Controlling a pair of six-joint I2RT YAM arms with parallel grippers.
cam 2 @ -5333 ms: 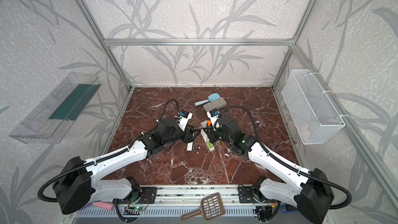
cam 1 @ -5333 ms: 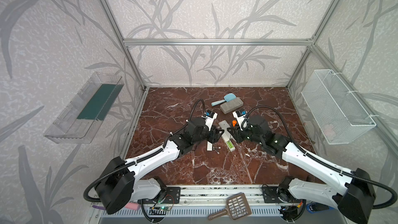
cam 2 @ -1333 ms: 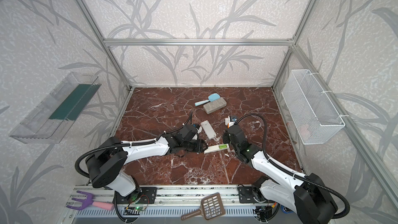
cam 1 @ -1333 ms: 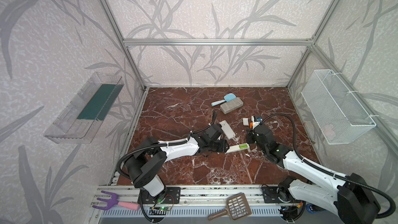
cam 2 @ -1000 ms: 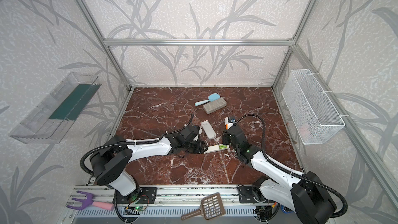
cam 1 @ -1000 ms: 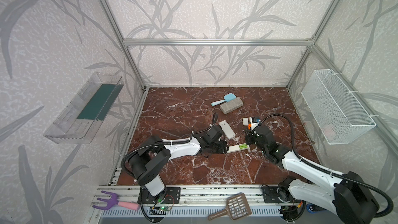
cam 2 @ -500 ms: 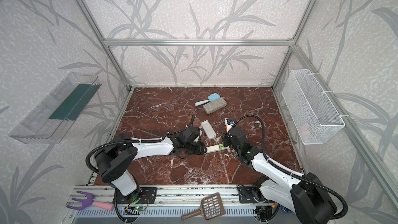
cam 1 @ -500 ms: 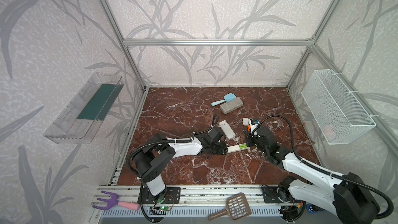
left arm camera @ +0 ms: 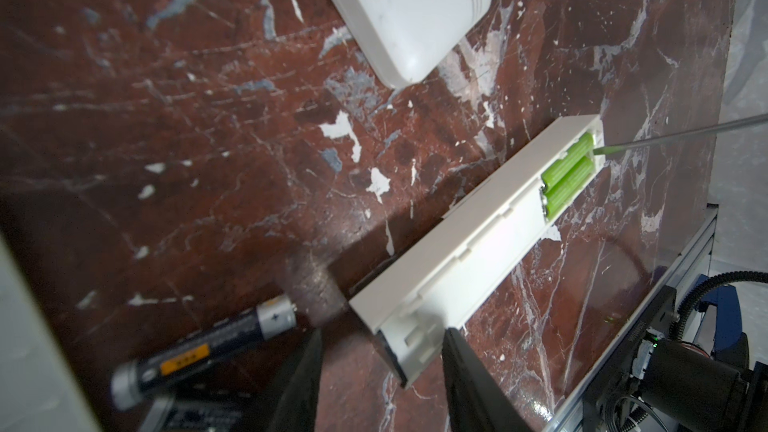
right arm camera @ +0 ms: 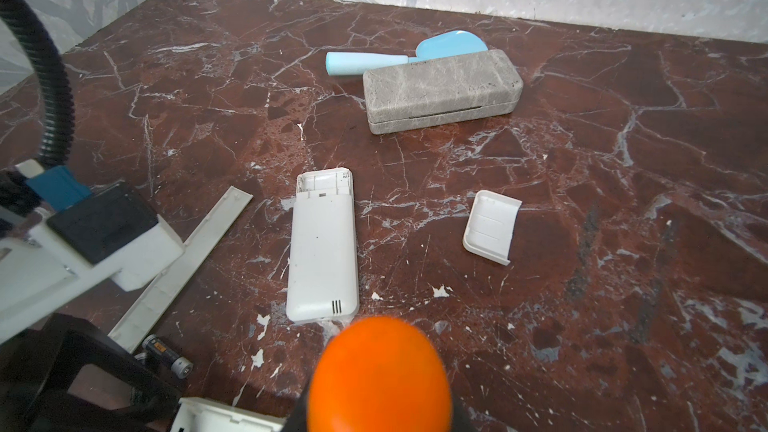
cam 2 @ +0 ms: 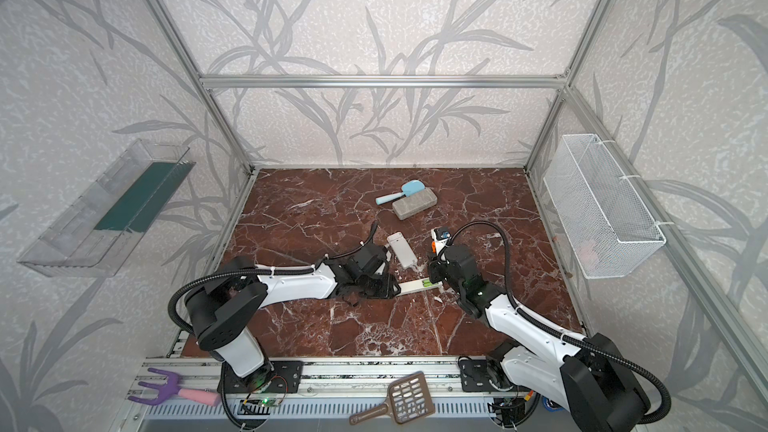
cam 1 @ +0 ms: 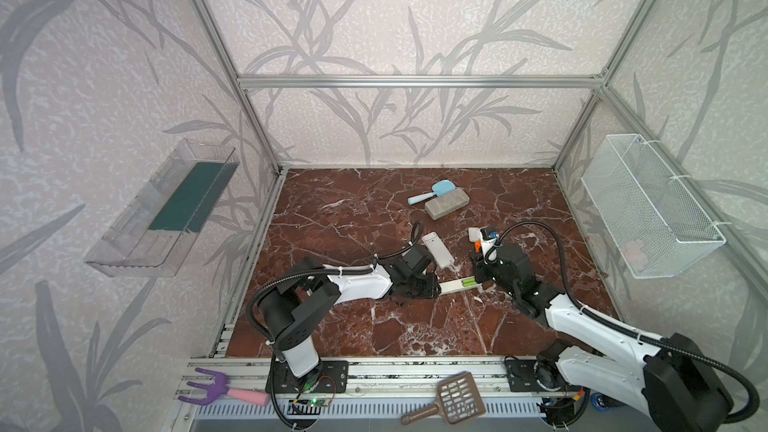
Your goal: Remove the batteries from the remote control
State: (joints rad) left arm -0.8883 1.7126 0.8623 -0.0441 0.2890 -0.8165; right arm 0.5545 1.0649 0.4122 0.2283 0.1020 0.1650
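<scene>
Bracing hold forming: left gripper (left arm camera: 380, 351) jaws close around the lower-centre end of the white remote (left arm camera: 457, 251), not yet clamping it, likely to steady it, while right gripper (cam 1: 478, 265) pinches the orange-handled screwdriver (right arm camera: 380, 371), tip against the lime green batteries (left arm camera: 567, 176) seated right of centre, apparently for prying.

a robot test cell in a lab, not a lived-in room. a bare aluminium frame (cam 1: 415, 81) boxes in the space, filled with leaf-print wall panels (cam 1: 415, 14). the left arm (cam 1: 357, 284) and right arm (cam 1: 594, 326) are bolted to a slotted metal rail (cam 1: 415, 369) at 6 o'clock, with a bare circuit board (cam 1: 311, 401) and loose wires below it. a marble-look counter (cam 1: 353, 209) forms the floor. a wire basket (cam 1: 648, 209) hangs at 3 o'clock and a clear tray (cam 1: 166, 209) at 9 o'clock.
</scene>
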